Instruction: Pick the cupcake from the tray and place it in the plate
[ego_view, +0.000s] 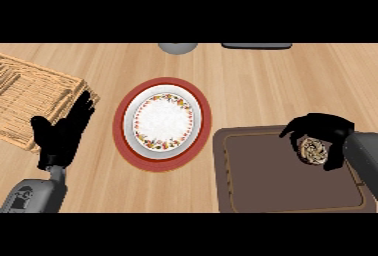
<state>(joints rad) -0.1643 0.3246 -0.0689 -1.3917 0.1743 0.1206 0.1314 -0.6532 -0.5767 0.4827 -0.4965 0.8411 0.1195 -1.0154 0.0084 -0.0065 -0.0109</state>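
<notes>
1. Right hand: over the right part of the tray, fingers and thumb curled round the cupcake. Cupcake's swirled top shows just below the fingers.
2. Cupcake position: inside the tray's outline, near its right edge. Cannot tell from this steep view whether it is lifted or resting on the tray floor.
3. Plate: white centre with a flowered rim, on a red mat. It lies left of the tray and just clear of the tray's top-left corner. Nothing on it.
4. Left hand: at the view's left, fingers straight and up, holding nothing. It is resting, partly over the wicker rack.
5. Step in hand, as I judge it: the grasp is made; the lift and carry are not yet done.
6. Next move calls for raising the cupcake clear of the tray's raised border. Then carry it left and slightly up the view, across the tray, to above the plate's centre. Lower before opening the fingers.
7. Watch: the hand hides much of the cupcake, so its tilt is hard to read.
</notes>
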